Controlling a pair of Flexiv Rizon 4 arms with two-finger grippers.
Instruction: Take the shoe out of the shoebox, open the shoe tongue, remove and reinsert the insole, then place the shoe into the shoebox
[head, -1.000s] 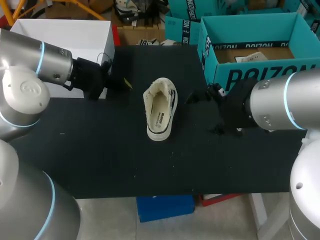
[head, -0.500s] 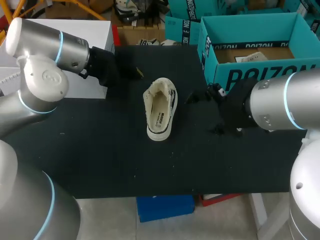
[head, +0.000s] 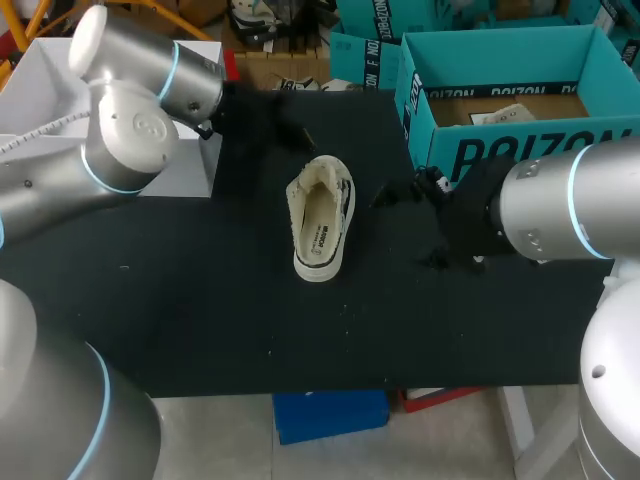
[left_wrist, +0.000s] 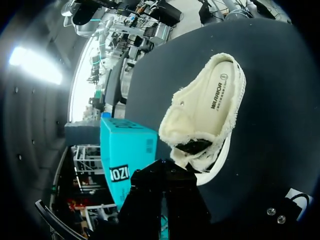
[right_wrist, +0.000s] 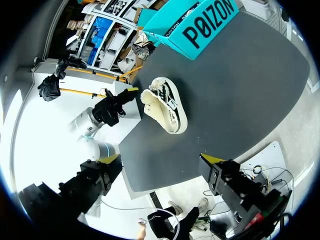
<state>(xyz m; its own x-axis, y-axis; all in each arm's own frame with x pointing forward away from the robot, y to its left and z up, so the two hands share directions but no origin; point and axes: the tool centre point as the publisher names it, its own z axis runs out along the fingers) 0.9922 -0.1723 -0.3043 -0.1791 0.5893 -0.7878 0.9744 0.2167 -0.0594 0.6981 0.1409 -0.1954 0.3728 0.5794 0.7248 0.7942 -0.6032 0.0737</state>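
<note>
Shoe (head: 320, 225): upright on table (head: 200, 300), outside shoebox (head: 520, 155).
Left gripper (head: 300, 133): clenched, empty, near shoe.
Right gripper (right_wrist: 161, 160): released.

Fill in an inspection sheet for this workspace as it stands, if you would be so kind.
Surface: black table, with a few pale specks.
Job's things: shoe out of the box at mid-table, insole inside it; shoebox open at the far right, paper in it.
Clutter: white box at the far left.
Grippers: left gripper just beyond the shoe's far end, fingers together, empty; right gripper open, empty, right of the shoe.
Cables: pale cable along the left arm; none on the table.
Surroundings: boxes and shoes beyond the table, blue box on the floor in front of it.
</note>
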